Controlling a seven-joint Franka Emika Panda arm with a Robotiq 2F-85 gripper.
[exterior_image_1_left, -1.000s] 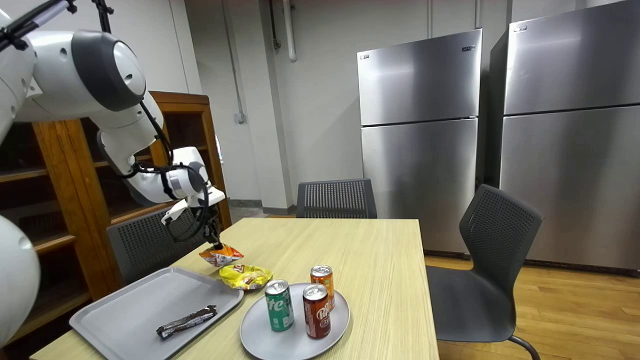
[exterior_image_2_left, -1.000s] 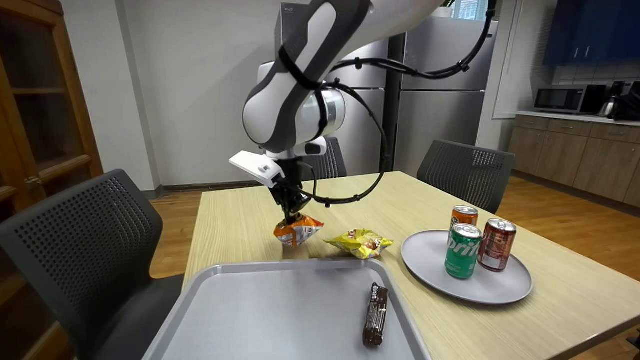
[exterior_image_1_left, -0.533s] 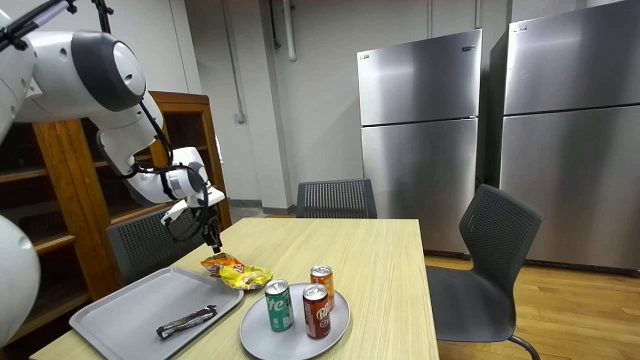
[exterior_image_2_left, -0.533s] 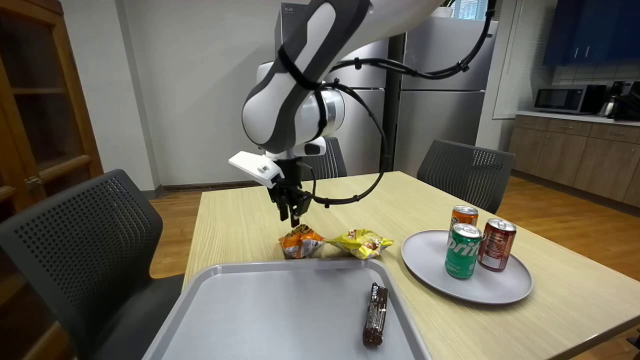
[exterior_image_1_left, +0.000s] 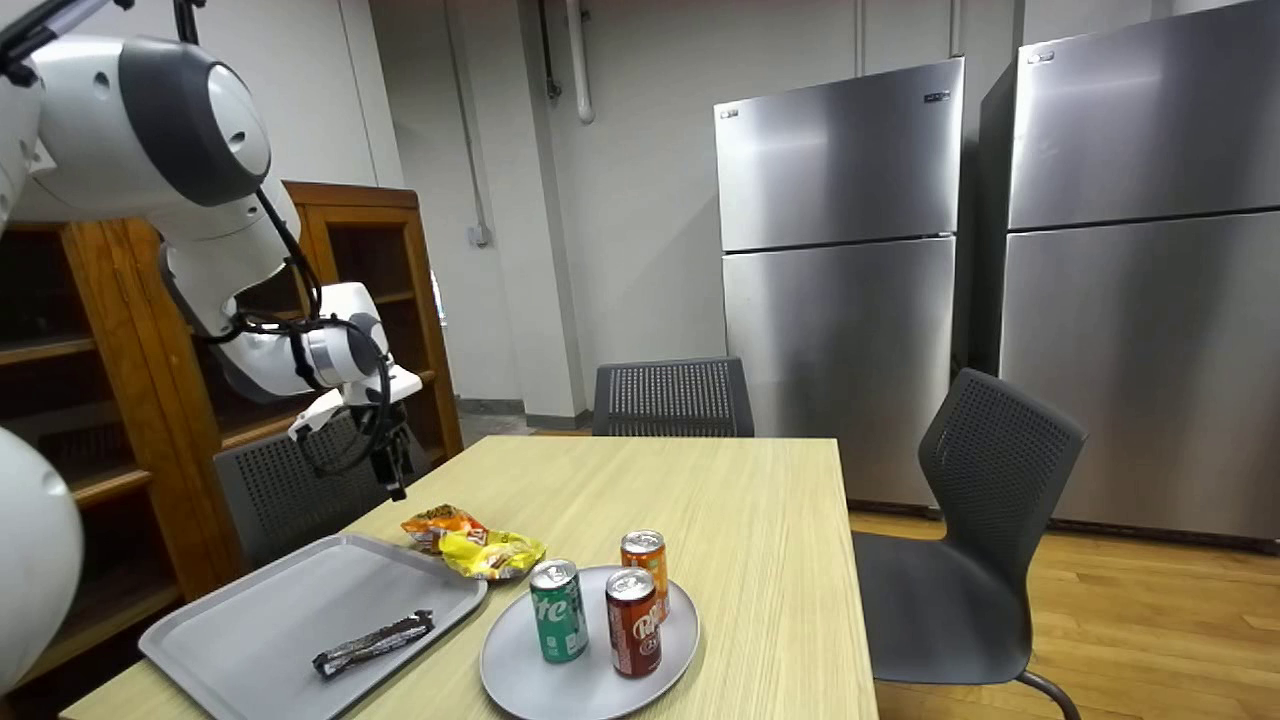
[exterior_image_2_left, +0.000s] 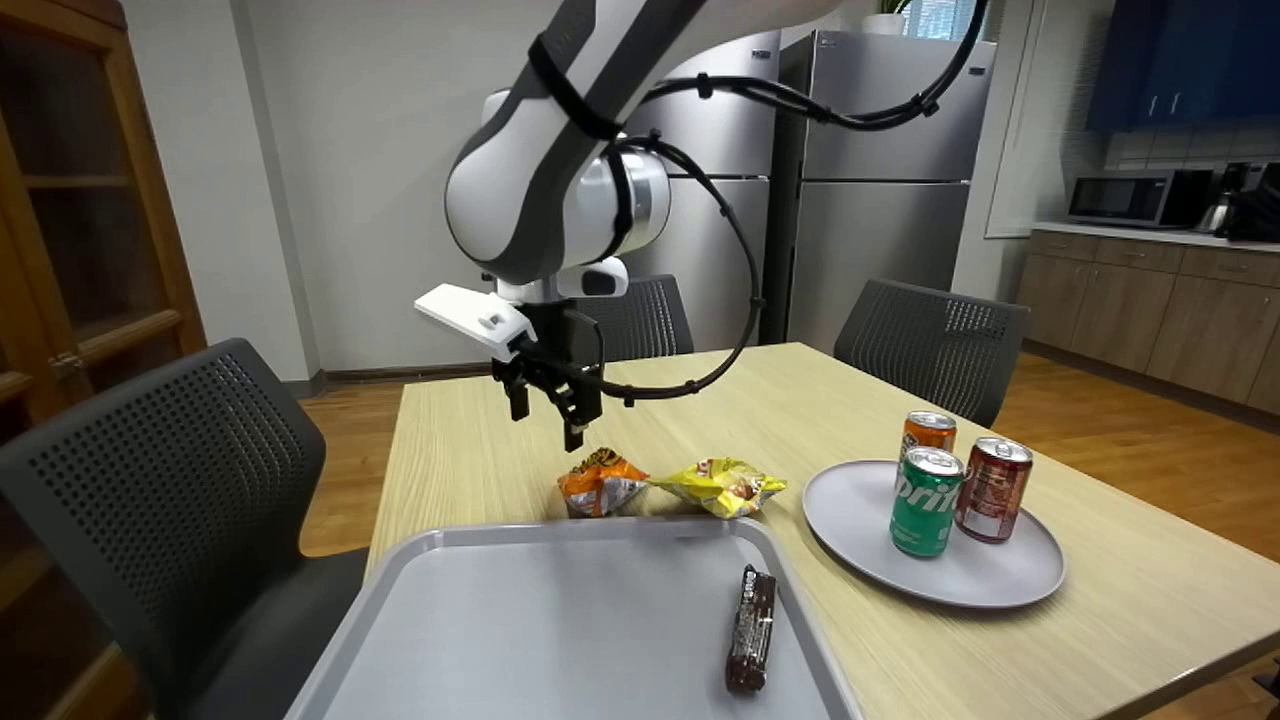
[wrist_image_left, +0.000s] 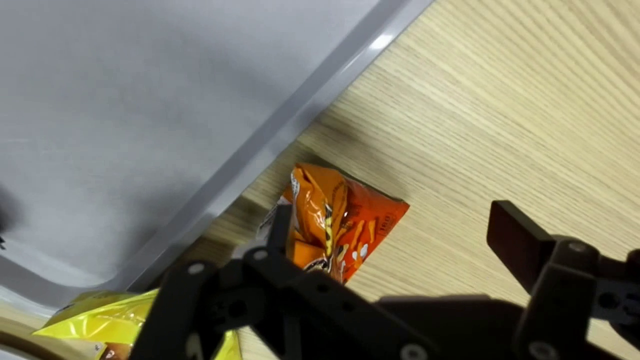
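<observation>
Wrist view: claw (wrist_image_left: 395, 227) spread wide, nothing gripped; orange bag (wrist_image_left: 327, 210) on the table (wrist_image_left: 475, 125), just outside the tray (wrist_image_left: 270, 136). Judged handling — light, soft, slick film, contents likely crushable; best pinched lightly at the top fold, sparing the plump body. In an exterior view: claw hangs higher than the orange bag, clear of it; yellow bag (exterior_image_2_left: 720, 487) beside, also just outside the tray. In an exterior view: wrapped bar (exterior_image_1_left: 373, 643) inside the tray — plate (exterior_image_1_left: 520, 680) just outside.
</observation>
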